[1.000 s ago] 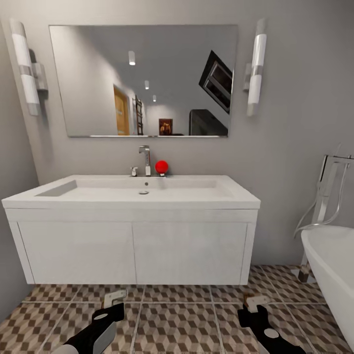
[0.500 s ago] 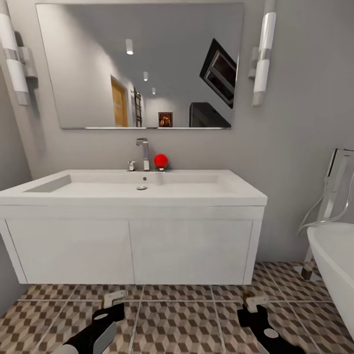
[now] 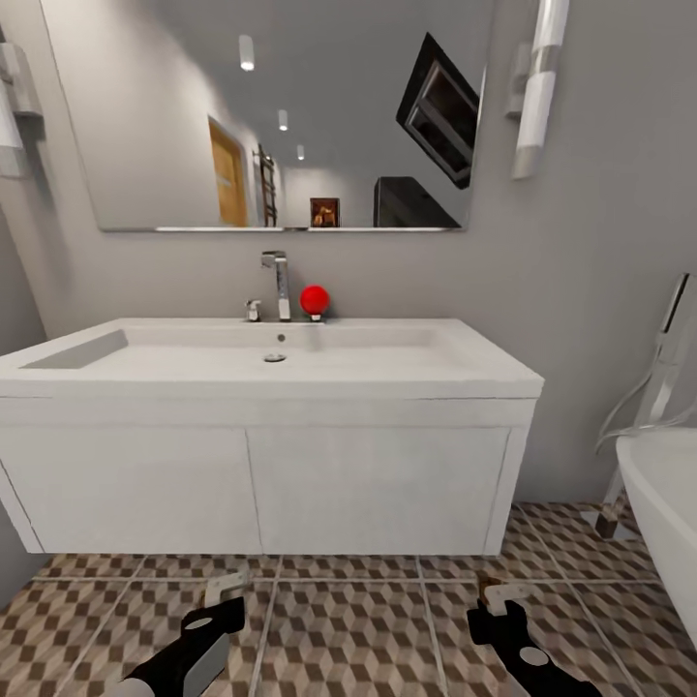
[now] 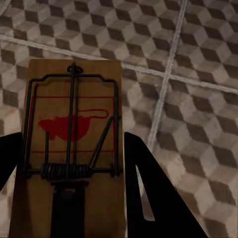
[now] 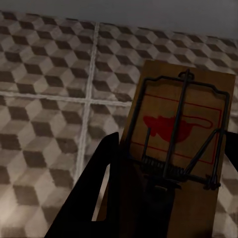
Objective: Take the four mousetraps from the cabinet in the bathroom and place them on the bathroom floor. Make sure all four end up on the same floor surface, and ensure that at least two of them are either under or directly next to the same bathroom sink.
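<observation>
Two mousetraps are in hand above the bathroom floor [image 3: 348, 620]. In the head view my left gripper [image 3: 219, 610] is shut on a small wooden mousetrap [image 3: 227, 585], and my right gripper [image 3: 490, 614] is shut on another mousetrap [image 3: 501, 591]. Both hang low in front of the white sink [image 3: 271, 363] on its boxy vanity. The left wrist view shows the left gripper [image 4: 69, 148] clamping its mousetrap [image 4: 72, 99] between black fingers [image 4: 146, 183]. In the right wrist view, the right gripper [image 5: 168, 153] grips its mousetrap [image 5: 183, 119] the same way. The cabinet is in view.
A white bathtub [image 3: 668, 513] with a chrome filler [image 3: 668, 368] stands at the right. A red ball [image 3: 314, 299] sits beside the tap [image 3: 280, 281]. A wide mirror [image 3: 271, 116] hangs above, and a wall closes the left side. Cube-patterned tiles run under the vanity.
The whole picture has shifted: the camera has come closer to the sink, which now looks larger. Both grippers keep their place in view, each still holding its mousetrap.
</observation>
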You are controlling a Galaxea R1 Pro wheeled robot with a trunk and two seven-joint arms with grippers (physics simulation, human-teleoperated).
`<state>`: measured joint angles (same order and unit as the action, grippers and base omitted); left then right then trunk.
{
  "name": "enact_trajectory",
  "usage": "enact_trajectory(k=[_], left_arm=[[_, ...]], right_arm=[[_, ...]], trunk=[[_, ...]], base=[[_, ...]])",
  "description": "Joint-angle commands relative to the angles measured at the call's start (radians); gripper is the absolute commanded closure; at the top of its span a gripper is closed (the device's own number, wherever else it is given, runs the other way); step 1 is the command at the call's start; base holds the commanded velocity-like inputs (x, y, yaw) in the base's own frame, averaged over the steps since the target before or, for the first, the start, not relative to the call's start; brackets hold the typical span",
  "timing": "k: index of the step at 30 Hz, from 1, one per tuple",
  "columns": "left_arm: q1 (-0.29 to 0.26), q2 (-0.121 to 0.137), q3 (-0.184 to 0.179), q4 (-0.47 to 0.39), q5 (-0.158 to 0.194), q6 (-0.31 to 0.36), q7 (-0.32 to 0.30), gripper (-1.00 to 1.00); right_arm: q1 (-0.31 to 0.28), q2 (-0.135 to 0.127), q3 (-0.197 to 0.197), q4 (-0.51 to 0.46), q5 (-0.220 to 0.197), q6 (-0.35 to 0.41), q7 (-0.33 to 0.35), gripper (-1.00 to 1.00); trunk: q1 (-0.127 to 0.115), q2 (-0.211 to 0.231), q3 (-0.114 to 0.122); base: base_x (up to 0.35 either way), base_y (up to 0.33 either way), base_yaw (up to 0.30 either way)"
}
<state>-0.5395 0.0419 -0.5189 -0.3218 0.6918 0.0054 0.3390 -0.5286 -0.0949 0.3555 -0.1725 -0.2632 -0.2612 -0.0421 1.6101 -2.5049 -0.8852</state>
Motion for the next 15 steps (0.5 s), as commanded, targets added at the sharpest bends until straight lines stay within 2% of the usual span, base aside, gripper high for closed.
enact_trajectory(k=[1, 7, 15], left_arm=[[0.0, 0.002, -0.009, -0.002, 0.005, 0.002, 0.009, 1.0], [0.0, 0.002, -0.009, -0.002, 0.006, 0.0, 0.008, 1.0], [0.0, 0.001, -0.009, -0.002, 0.006, -0.002, 0.008, 1.0]], right_arm=[[-0.001, 0.0, 0.008, 0.0, -0.008, -0.003, -0.001, 1.0], [-0.001, 0.0, 0.008, 0.0, -0.007, -0.003, -0.001, 1.0], [-0.001, 0.0, 0.008, 0.0, -0.007, -0.003, -0.001, 1.0]], trunk=[[0.001, -0.001, -0.005], [0.003, -0.002, -0.028], [0.007, -0.004, -0.059]], base=[[0.311, 0.0, 0.0], [0.281, 0.0, 0.0], [0.023, 0.0, 0.0]])
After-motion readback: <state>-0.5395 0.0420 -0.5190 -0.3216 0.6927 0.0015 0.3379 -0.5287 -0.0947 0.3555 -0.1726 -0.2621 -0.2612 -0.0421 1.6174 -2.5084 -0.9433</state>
